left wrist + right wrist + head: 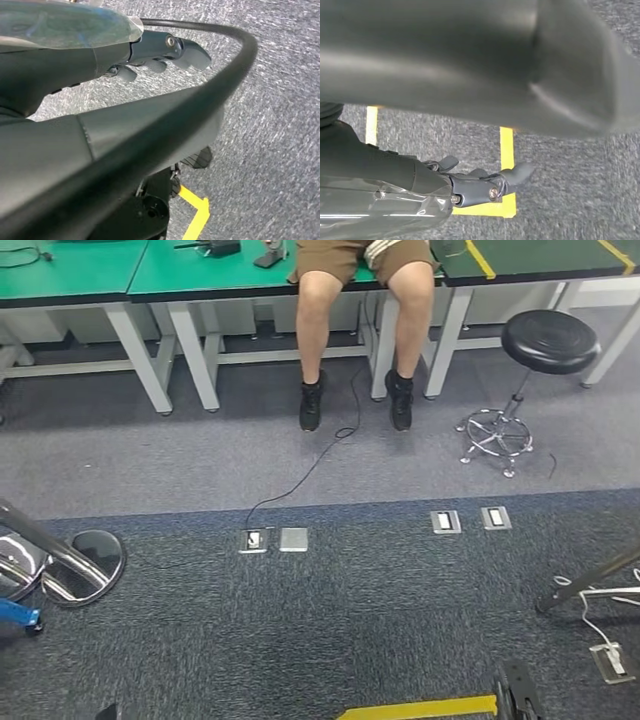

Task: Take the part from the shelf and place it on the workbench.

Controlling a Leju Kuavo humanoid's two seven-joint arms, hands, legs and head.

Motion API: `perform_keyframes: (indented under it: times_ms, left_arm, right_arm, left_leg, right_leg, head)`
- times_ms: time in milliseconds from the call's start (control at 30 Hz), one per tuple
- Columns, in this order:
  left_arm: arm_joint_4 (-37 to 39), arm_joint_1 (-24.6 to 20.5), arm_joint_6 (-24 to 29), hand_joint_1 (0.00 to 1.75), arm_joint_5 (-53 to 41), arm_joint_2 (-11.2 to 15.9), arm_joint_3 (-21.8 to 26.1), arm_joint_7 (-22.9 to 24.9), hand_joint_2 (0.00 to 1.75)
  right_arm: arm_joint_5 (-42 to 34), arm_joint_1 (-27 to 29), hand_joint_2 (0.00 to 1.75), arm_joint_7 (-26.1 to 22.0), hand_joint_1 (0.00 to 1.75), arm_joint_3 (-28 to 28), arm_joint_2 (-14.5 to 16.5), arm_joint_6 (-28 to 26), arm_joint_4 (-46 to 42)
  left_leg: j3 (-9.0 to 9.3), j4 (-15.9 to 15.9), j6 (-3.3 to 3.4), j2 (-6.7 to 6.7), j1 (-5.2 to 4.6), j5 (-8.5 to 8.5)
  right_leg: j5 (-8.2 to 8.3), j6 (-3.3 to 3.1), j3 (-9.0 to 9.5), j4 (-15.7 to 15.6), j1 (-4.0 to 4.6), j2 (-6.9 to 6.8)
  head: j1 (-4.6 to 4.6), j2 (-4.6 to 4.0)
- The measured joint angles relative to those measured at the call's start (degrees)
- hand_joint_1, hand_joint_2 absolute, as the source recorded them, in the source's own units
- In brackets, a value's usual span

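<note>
Left hand (158,55) and right hand (482,185) hang over grey carpet floor (377,620), fingers loosely extended, holding nothing. Part nowhere visible, only a blue lower corner of shelf at the left edge. Green-topped workbench (189,275) ahead (person seated on it). Turn to face shelf first; mind black cable (317,465).

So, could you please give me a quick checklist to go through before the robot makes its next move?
1. Left hand free to pick up: ok, the fingers are spread over the carpet with nothing in them.
2. Right hand free: ok, it holds nothing.
3. Shelf and part in sight: not ok, the head view faces green workbenches and carpet, with only a corner of the shelf at the left edge.
4. Path ahead clear: not ok, a person sits at the workbench edge and a black cable trails across the floor.
5. Stool out of the way: ok for now, it stands off to the right.
6. Standing inside the yellow floor marking: cannot tell.
</note>
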Motion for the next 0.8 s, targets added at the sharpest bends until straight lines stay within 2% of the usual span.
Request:
perform_keyframes:
  times_ms: [67, 133, 167, 200, 233, 267, 300, 333, 367, 400, 433, 500, 533, 567, 633, 667, 700, 733, 767, 800]
  left_arm:
    - [0.00, 0.09, -0.05, 0.00, -0.04, 0.02, 0.00, 0.04, 0.00]
    - [0.00, 0.00, -0.10, 0.00, -0.13, 0.03, 0.00, 0.09, 0.00]
    - [0.00, -0.05, -0.13, 0.00, -0.17, 0.05, 0.00, 0.12, 0.00]
    - [0.00, -0.05, -0.14, 0.00, -0.21, 0.06, 0.00, 0.15, 0.00]
    - [0.00, -0.01, -0.15, 0.00, -0.26, 0.07, 0.00, 0.20, 0.00]
    - [0.00, 0.03, -0.15, 0.00, -0.31, 0.07, 0.00, 0.25, 0.00]
    - [0.00, 0.07, -0.16, 0.00, -0.40, 0.06, 0.00, 0.28, 0.00]
    - [0.00, 0.06, -0.17, 0.00, -0.51, 0.05, 0.00, 0.32, 0.00]
    - [0.00, -0.01, -0.19, 0.00, -0.61, 0.03, -0.01, 0.33, 0.00]
    - [0.00, -0.09, -0.20, 0.00, -0.71, 0.02, -0.01, 0.35, 0.00]
    - [0.00, -0.12, -0.21, 0.00, -0.77, 0.03, -0.02, 0.35, 0.00]
    - [0.01, 0.11, -0.22, 0.00, -0.82, 0.09, -0.02, 0.37, 0.00]
    - [0.01, 0.23, -0.22, 0.00, -0.83, 0.12, -0.02, 0.37, 0.00]
    - [0.02, 0.26, -0.21, 0.00, -0.83, 0.12, -0.02, 0.38, 0.00]
    - [0.02, 0.06, -0.20, 0.00, -0.87, 0.10, -0.02, 0.38, 0.00]
    - [0.02, -0.02, -0.20, 0.00, -0.89, 0.08, -0.02, 0.39, 0.00]
    - [0.02, -0.03, -0.20, 0.00, -0.91, 0.04, -0.02, 0.40, 0.00]
    - [0.02, 0.01, -0.20, 0.00, -0.93, 0.01, -0.02, 0.42, 0.00]
    - [0.02, 0.07, -0.20, 0.00, -0.93, -0.02, -0.02, 0.44, 0.00]
    - [0.02, 0.11, -0.16, 0.00, -0.93, -0.01, -0.02, 0.44, 0.00]
  right_arm:
    - [-0.21, 0.18, 0.00, 0.14, 0.00, 0.00, 0.10, -0.02, 0.33]
    - [-0.34, 0.56, 0.00, 0.44, 0.00, 0.00, 0.13, -0.02, 0.78]
    - [-0.43, 0.84, 0.00, 0.67, 0.00, 0.00, 0.15, -0.01, 1.01]
    - [-0.54, 1.12, 0.00, 0.86, 0.00, 0.00, 0.17, -0.01, 1.21]
    - [-0.66, 1.37, 0.00, 1.01, 0.00, 0.00, 0.20, -0.01, 1.38]
    - [-0.80, 1.58, 0.00, 1.12, 0.00, 0.00, 0.22, -0.01, 1.52]
    - [-0.93, 1.68, 0.00, 1.14, 0.00, 0.00, 0.23, -0.01, 1.64]
    - [-1.05, 1.74, 0.00, 1.15, 0.00, 0.00, 0.24, -0.01, 1.82]
    - [-1.15, 1.78, 0.00, 1.12, 0.00, 0.00, 0.24, 0.00, 2.02]
    - [-1.21, 1.83, 0.00, 1.11, 0.00, 0.00, 0.26, 0.01, 2.20]
    - [-1.24, 1.88, 0.00, 1.10, 0.00, 0.00, 0.30, 0.02, 2.35]
    - [-1.25, 1.92, 0.00, 1.10, 0.00, 0.00, 0.41, 0.04, 2.44]
    - [-1.25, 1.90, 0.00, 1.08, 0.00, -0.01, 0.46, 0.04, 2.46]
    - [-1.26, 1.91, 0.00, 1.07, 0.00, -0.01, 0.49, 0.04, 2.48]
    - [-1.29, 2.07, 0.00, 1.05, 0.00, -0.02, 0.52, 0.04, 2.59]
    - [-1.32, 2.19, 0.00, 1.05, 0.00, -0.02, 0.53, 0.04, 2.70]
    - [-1.35, 2.28, 0.00, 1.06, 0.00, -0.02, 0.55, 0.04, 2.81]
    - [-1.37, 2.30, 0.00, 1.06, 0.00, -0.02, 0.59, 0.04, 2.89]
    - [-1.40, 2.30, 0.00, 1.06, 0.00, -0.02, 0.67, 0.04, 2.93]
    - [-1.45, 2.28, 0.00, 1.05, 0.00, -0.03, 0.76, 0.04, 2.96]
  left_leg:
    - [0.24, -0.39, 0.69, -0.97, 0.23, 0.25]
    - [0.29, -0.46, 1.11, -2.02, 0.26, 0.33]
    - [0.29, -0.45, 1.20, -2.69, 0.20, 0.35]
    - [0.33, -0.43, 1.22, -3.45, 0.14, 0.34]
    - [0.40, -0.40, 1.22, -4.25, 0.10, 0.33]
    - [0.51, -0.36, 1.21, -5.05, 0.10, 0.32]
    - [0.63, -0.31, 1.16, -5.80, 0.12, 0.29]
    - [0.66, -0.19, 1.06, -6.48, 0.06, 0.25]
    - [0.53, 0.01, 0.90, -7.18, -0.01, 0.21]
    - [0.29, 0.18, 0.64, -7.83, -0.05, 0.25]
    - [0.00, 0.29, 0.33, -8.50, -0.04, 0.36]
    - [-0.49, 0.40, -0.34, -9.48, 0.11, 0.51]
    - [-0.87, 1.06, -0.60, -8.88, 0.16, -0.01]
    - [-1.75, 2.83, -0.84, -7.57, 0.23, -1.18]
    - [-5.01, 9.71, -1.26, -4.17, 0.48, -4.88]
    - [-6.96, 13.75, -1.47, -3.20, 0.60, -6.55]
    - [-8.32, 16.58, -1.65, -2.72, 0.67, -7.37]
    - [-8.74, 17.51, -1.76, -2.47, 0.71, -7.18]
    - [-7.98, 16.13, -1.79, -2.26, 0.73, -5.96]
    - [-6.17, 12.78, -1.73, -1.77, 0.72, -4.08]
  right_leg:
    - [-2.36, 0.45, -1.26, 3.23, -0.25, 2.35]
    - [-6.48, 0.63, -4.71, 11.07, -0.35, 5.17]
    - [-8.02, 0.67, -6.58, 15.13, -0.34, 5.70]
    - [-8.55, 0.68, -7.85, 17.70, -0.33, 5.96]
    - [-7.85, 0.64, -8.17, 18.02, -0.33, 6.12]
    - [-6.00, 0.54, -7.42, 15.90, -0.35, 6.32]
    - [-3.49, 0.42, -5.85, 11.97, -0.39, 6.98]
    - [-1.34, 0.29, -4.20, 7.77, -0.46, 8.32]
    - [-0.02, 0.22, -2.74, 4.07, -0.59, 9.55]
    - [0.52, 0.14, -1.89, 1.86, -0.66, 10.52]
    - [0.40, 0.04, -1.49, 0.95, -0.69, 10.86]
    - [0.48, -0.43, -1.04, 0.50, -0.78, 9.60]
    - [0.69, -0.78, -0.88, 0.31, -0.83, 8.90]
    - [0.89, -1.09, -0.82, 0.10, -0.88, 8.18]
    - [1.07, -1.43, -0.91, -0.08, -0.75, 6.65]
    - [1.05, -1.45, -0.96, -0.08, -0.68, 5.80]
    - [1.01, -1.47, -0.98, -0.07, -0.62, 4.95]
    - [0.95, -1.47, -0.99, -0.07, -0.59, 4.16]
    - [0.87, -1.43, -0.93, -0.07, -0.58, 3.45]
    - [0.78, -1.35, -0.81, -0.07, -0.58, 2.80]
  head:
    - [0.30, 0.00]
    - [0.97, -0.01]
    - [1.29, -0.01]
    - [1.50, -0.01]
    - [1.68, -0.01]
    - [1.87, 0.00]
    - [2.07, 0.00]
    - [2.31, 0.00]
    - [2.50, 0.00]
    - [2.55, 0.00]
    - [2.55, 0.00]
    - [2.31, 0.00]
    - [2.14, 0.00]
    - [1.78, 0.00]
    - [0.97, 0.00]
    - [0.63, 0.00]
    - [0.43, 0.00]
    - [0.24, 0.00]
    - [0.03, 0.00]
    - [-0.20, 0.00]
